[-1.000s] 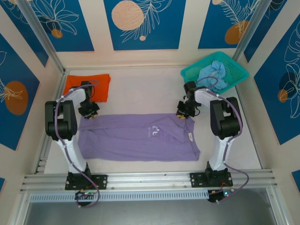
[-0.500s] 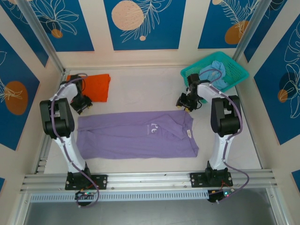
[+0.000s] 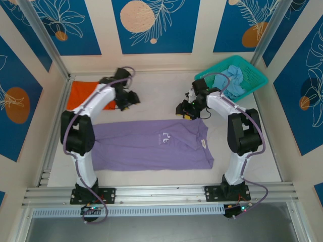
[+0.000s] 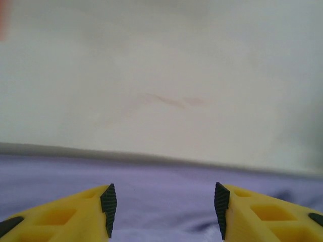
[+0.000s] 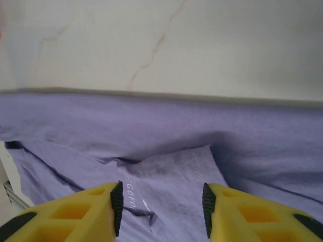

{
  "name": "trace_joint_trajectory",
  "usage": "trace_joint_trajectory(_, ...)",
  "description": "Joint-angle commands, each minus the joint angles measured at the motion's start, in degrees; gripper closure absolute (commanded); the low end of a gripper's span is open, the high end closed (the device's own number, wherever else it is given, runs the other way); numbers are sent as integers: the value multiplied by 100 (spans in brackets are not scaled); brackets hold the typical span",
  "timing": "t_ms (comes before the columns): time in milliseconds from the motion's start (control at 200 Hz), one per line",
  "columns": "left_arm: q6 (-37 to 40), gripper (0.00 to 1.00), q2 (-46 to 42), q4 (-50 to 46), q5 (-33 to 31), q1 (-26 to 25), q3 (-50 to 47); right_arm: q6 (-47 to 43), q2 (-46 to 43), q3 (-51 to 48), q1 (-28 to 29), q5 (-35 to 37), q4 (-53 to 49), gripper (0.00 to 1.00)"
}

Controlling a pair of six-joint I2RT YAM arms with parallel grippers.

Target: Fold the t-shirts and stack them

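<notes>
From above and behind the arms: a lavender t-shirt [image 3: 151,146] spread flat and wide across the near half of the pale table [image 3: 156,88], with small white lettering [image 3: 165,137] at the chest. At the far left corner, an orange t-shirt [image 3: 81,93] lying as a neat rectangle. At the far right corner, a teal mesh basket [image 3: 256,68] with a crumpled pale blue t-shirt [image 3: 232,76] inside. Left gripper [image 3: 130,99] beyond the lavender t-shirt's far edge, just right of the orange t-shirt, holding nothing. Right gripper [image 3: 182,110] at the far edge of the lavender t-shirt near its right end, likewise empty.

From the left wrist: yellow fingers with black pads, left gripper [image 4: 162,209] spread apart, nothing between. Under them, the lavender t-shirt [image 4: 151,176]; past its edge, bare table [image 4: 161,75] with faint pinkish marks.

From the right wrist: right gripper [image 5: 160,206] spread apart too, nothing pinched. Beneath, the lavender t-shirt [image 5: 242,136], creased, with one flap folded over. Beside the left fingertip, a bit of white lettering [image 5: 132,194]. Past the straight cloth edge, bare table [image 5: 212,45] with thin veins.
</notes>
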Motion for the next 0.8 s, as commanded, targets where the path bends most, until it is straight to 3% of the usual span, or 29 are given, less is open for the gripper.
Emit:
trace_joint_trajectory(0,90,46,521,28,729,-357,67,-359,289,-31,52,-99,-191,52)
trace_joint_trajectory(235,41,47,1187,107,1032,-594,167,-488,409,-98,134,379,-87,52)
trace_joint_trajectory(540,222,48,1666,-120,756,-641,256,-570,650,-27,383,179,-125,58)
trace_joint_trajectory(655,266,48,1749,-157,751,-643,319,-568,633,-51,397,179,-154,63)
trace_joint_trajectory(795,286,48,1806,-201,759,-648,382,-565,465,-119,411,105,-154,79)
